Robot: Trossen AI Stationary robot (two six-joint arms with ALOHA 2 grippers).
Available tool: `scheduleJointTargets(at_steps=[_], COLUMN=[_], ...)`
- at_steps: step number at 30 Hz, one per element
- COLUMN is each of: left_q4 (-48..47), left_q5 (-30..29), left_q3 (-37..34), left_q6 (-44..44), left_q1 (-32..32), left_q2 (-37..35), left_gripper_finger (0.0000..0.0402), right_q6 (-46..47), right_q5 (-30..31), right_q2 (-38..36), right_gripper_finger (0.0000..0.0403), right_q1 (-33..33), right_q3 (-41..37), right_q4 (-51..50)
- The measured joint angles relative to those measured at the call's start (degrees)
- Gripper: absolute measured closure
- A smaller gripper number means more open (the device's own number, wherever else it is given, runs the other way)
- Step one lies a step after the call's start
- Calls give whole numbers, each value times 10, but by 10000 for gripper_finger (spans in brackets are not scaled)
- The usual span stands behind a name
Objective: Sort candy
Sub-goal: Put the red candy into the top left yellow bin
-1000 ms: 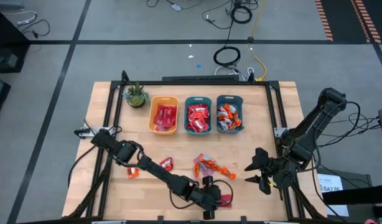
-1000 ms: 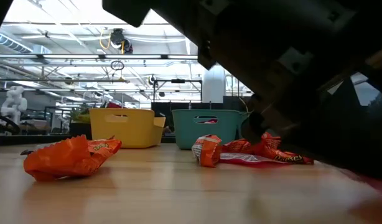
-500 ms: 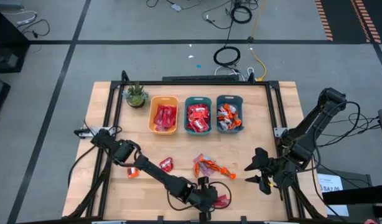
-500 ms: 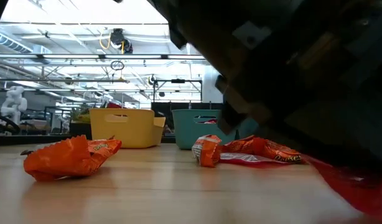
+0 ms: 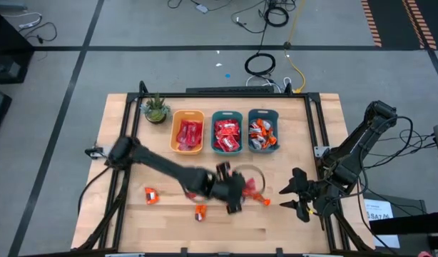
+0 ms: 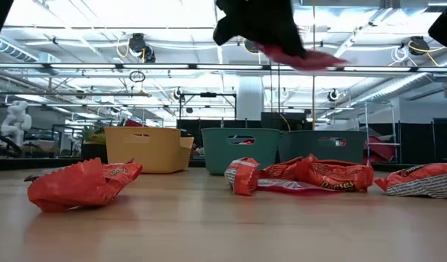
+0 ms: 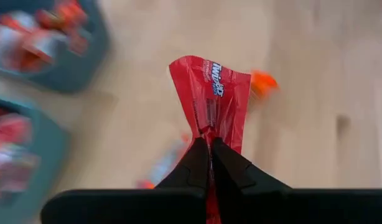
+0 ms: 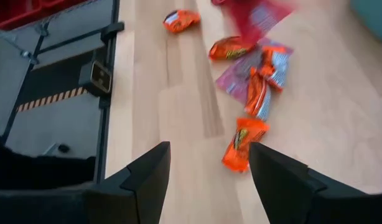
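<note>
While clenched on a red packet, left gripper above table; right jaws released.

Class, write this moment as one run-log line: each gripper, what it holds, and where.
left gripper: shut on red packet, lifted above table | right gripper: open, waiting near table's right edge | loose candy: mid-table

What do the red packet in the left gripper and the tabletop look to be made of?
Red packet: likely thin glossy plastic film; it creases and fans out from the left gripper's pinch. Tabletop: light wood, apparently, with visible grain and plank seams, satin finish.
</note>
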Motion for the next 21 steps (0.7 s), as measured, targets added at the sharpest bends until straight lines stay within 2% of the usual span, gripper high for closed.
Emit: scheduleJointTargets(at_steps=[4,10,15,19,21], left_q4=[12,96,142,156,155], left_q5=[8,13,13,-14,-9], left_q3=[-78,-284,-457,-568,-610], left_q6=[21,11,-34,-101,-134], left_q1=[42,108,174,245,281], left_q2=[-73,-224,-365,-464,-498], left_gripper_finger=[391,391,392,391,390], right_q6=[0,-1,10,32,46], right_q5=[30,66,69,71,83], right_q2=[0,0,0,0,0], right_gripper_finger=[193,193,193,193,193], right_q1=[0,0,0,0,0], right_q3=[0,0,0,0,0], right_q4=[8,17,17,21,21])
